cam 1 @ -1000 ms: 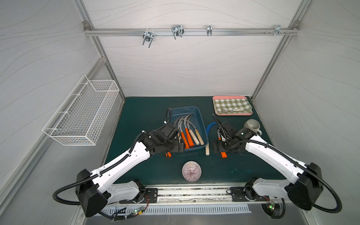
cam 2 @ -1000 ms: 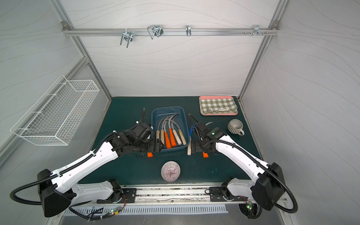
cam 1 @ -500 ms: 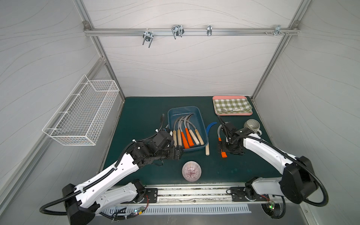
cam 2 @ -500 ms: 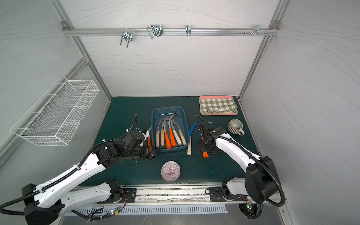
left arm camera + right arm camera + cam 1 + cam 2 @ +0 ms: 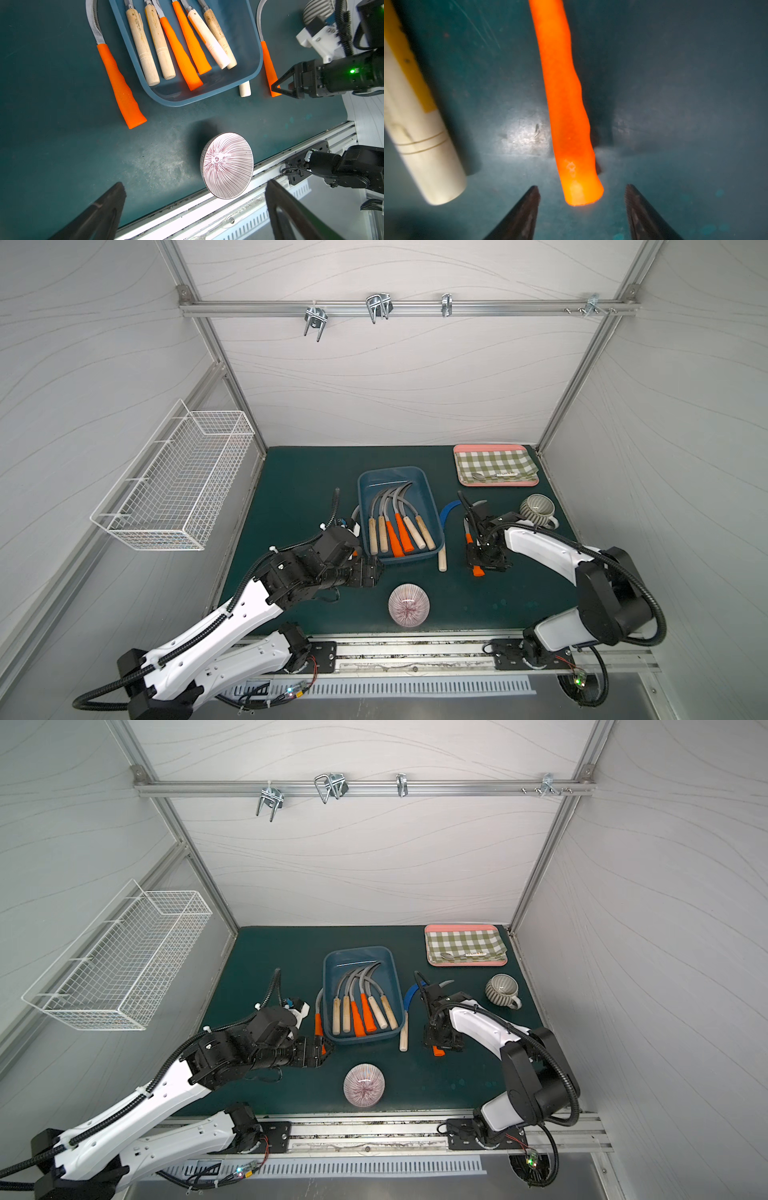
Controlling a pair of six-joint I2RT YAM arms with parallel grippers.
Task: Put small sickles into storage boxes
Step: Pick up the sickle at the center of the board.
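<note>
Six sickles (image 5: 405,537) lay in the tub (image 5: 392,472); outside it, a blue sickle (image 5: 451,510) lay just beside its right wall, an orange sickle (image 5: 318,1023) just beside its left wall, and a second orange sickle (image 5: 566,104) farther right of the tub. The right gripper (image 5: 580,188) straddled the butt of that last handle, jaws apart and clear of it. The left gripper (image 5: 195,184) hung spread wide near the tub's front left corner.

Glossy plastic tub (image 5: 386,483), smooth wooden sickle handles (image 5: 143,56).
</note>
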